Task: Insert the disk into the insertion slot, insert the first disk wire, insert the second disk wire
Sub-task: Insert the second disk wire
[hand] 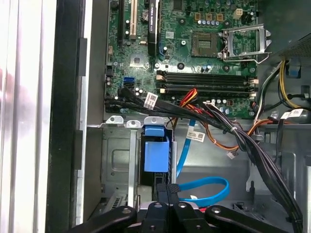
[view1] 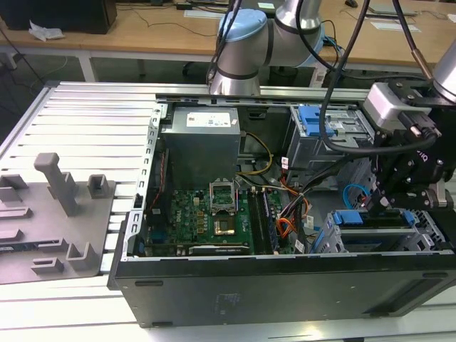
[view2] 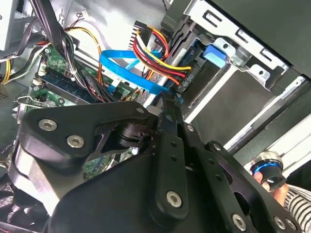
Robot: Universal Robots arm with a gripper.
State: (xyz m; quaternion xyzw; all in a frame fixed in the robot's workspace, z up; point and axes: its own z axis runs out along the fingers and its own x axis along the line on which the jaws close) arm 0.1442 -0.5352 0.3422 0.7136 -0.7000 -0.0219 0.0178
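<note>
Disk seated in slot, gripper over the cables.

Exterior view: gripper [view1: 388, 203] above disk [view1: 367, 219] in slot [view1: 420, 239]. Second wrist view: jaws pressed together at blue wire [view2: 127, 67]. First wrist view: same. Wire likely light, floppy; best held at stiff plug.

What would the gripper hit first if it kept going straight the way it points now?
Probably the blue carrier end of the disk seated in the insertion slot; the gripper points at it, with the blue cable alongside. Depth is unclear.

Claw [view1: 390, 201] low over disk [view1: 370, 219], inside insertion slot [view1: 427, 239].
</note>
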